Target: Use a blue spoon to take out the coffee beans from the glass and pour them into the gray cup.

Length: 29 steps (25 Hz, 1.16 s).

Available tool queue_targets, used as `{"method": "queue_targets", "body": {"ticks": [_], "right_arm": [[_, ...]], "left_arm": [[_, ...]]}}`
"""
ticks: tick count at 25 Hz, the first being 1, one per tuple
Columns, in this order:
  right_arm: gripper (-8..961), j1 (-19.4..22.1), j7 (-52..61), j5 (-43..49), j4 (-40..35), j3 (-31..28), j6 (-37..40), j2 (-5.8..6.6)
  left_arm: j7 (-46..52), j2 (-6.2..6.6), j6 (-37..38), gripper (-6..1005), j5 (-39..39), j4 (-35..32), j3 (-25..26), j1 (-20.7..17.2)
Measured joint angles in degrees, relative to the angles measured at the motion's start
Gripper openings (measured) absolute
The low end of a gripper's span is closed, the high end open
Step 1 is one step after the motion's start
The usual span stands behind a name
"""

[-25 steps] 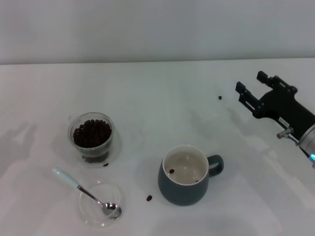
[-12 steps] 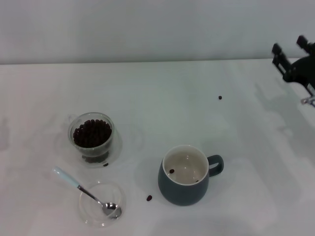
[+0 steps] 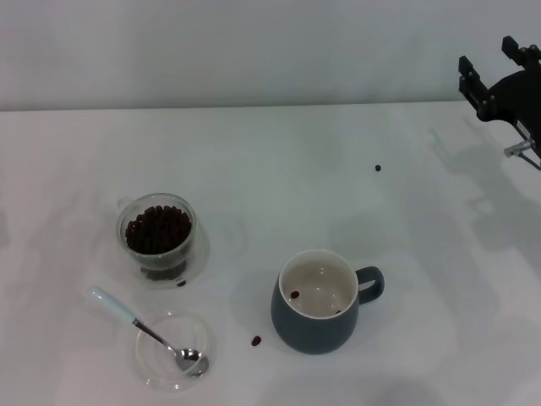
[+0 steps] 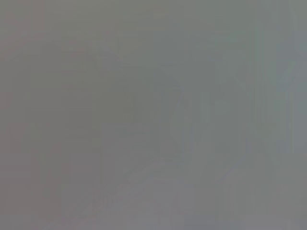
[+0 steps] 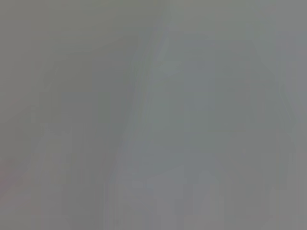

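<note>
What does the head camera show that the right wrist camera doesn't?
Only the head view shows the work: the glass full of coffee beans, the blue spoon resting with its bowl in a shallow clear dish, the gray cup with a couple of beans inside, stray beans on the white table, and the right claw, open, raised at the far right edge. The right wrist view shows only a featureless gray blur. Nothing recognisable is shared, and neither shows the left claw.
</note>
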<state>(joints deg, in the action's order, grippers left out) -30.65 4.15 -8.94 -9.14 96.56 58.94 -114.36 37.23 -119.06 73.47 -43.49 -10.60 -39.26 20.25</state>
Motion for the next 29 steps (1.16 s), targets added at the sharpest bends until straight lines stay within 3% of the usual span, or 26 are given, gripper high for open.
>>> {"method": "queue_targets", "body": {"ticks": [6, 19, 29], "right_arm": [[664, 0.00, -0.36, -0.35, -0.39, -2.30, 0.06, 0.23], [664, 0.32, 0.78, -0.38, 0.16, -2.73, -0.79, -1.69], [664, 6.92, 8.10, -0.11, 0.18, 1.12, 5.85, -1.81]], "left_arm": [[-2.07, -0.03, -0.07, 264, 0.95, 1.61, -0.11, 1.31], [-4.35, -0.03, 0.41, 265, 0.01, 1.88, -1.07, -1.57], [-12.45, -0.15, 0.46, 265, -0.15, 2.37, -1.37, -3.23]]}}
